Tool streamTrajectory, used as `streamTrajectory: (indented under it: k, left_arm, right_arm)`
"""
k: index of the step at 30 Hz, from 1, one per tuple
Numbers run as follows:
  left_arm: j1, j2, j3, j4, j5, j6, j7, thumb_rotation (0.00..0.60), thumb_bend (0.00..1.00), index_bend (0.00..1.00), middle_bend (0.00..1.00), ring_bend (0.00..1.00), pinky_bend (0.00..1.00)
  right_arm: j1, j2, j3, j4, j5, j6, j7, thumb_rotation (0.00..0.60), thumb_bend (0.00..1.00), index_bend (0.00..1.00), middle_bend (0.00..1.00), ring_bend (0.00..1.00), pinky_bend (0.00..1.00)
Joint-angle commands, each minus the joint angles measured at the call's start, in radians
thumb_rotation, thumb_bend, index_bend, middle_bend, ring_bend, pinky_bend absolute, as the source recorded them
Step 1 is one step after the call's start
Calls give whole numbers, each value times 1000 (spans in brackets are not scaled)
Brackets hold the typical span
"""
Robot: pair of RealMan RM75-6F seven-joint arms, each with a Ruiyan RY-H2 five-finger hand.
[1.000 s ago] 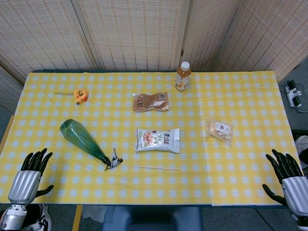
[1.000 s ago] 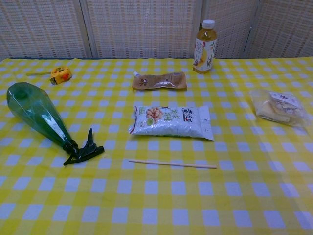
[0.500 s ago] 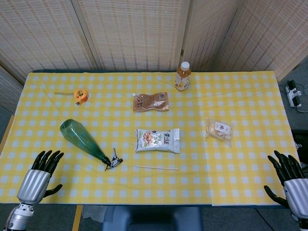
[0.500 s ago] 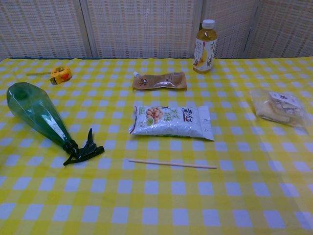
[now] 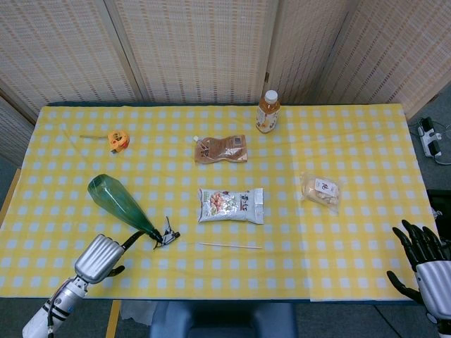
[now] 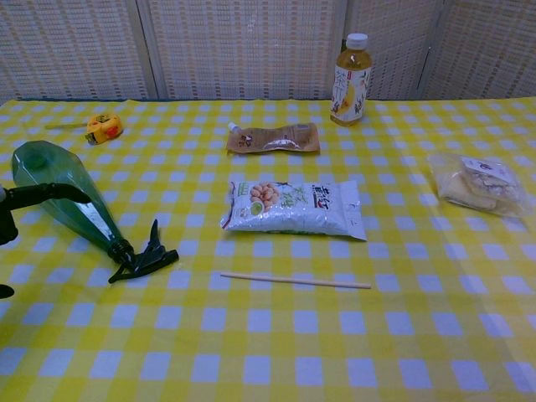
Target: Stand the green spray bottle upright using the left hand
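Observation:
The green spray bottle lies on its side on the yellow checked cloth, its wide base toward the far left and its black trigger head toward the near right. It shows in the chest view too as the green spray bottle. My left hand is over the table's near left edge, just short of the bottle's neck, holding nothing; one finger reaches across the bottle's body in the chest view. My right hand hangs off the table's near right corner, fingers spread and empty.
A white snack packet and a thin wooden stick lie right of the trigger head. A brown pouch, a juice bottle, a small orange tape measure and a clear bag of food lie further off.
My left hand has moved right and forward from the table's near left corner up to the bottle's neck; its finger now shows in the chest view. The bottle and right hand have not moved.

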Motion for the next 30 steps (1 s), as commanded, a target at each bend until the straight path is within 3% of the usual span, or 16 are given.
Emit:
streamTrajectory:
  k: [1, 6, 16, 30]
  left_arm:
    - [-43, -38, -36, 12, -28, -32, 27, 600, 161, 239, 1000, 1000, 1000]
    - [-90, -110, -64, 106, -34, -46, 46, 600, 164, 314, 1000, 1000, 1000]
    - [-143, -189, -72, 223, -115, -140, 85, 600, 172, 334, 1000, 1000, 1000]
    - [-192, -275, -55, 387, -135, -147, 61, 600, 240, 398, 1000, 1000, 1000]
  right_arm:
    - [0, 2, 3, 0, 4, 0, 5, 600, 304, 0, 0, 0, 0]
    - [3, 7, 9, -1, 18, -8, 14, 600, 305, 0, 0, 0, 0]
    - [8, 10, 22, 2, 51, -28, 25, 600, 305, 0, 0, 0, 0]
    - [8, 17, 35, 9, 92, -47, 36, 600, 304, 0, 0, 0, 0]
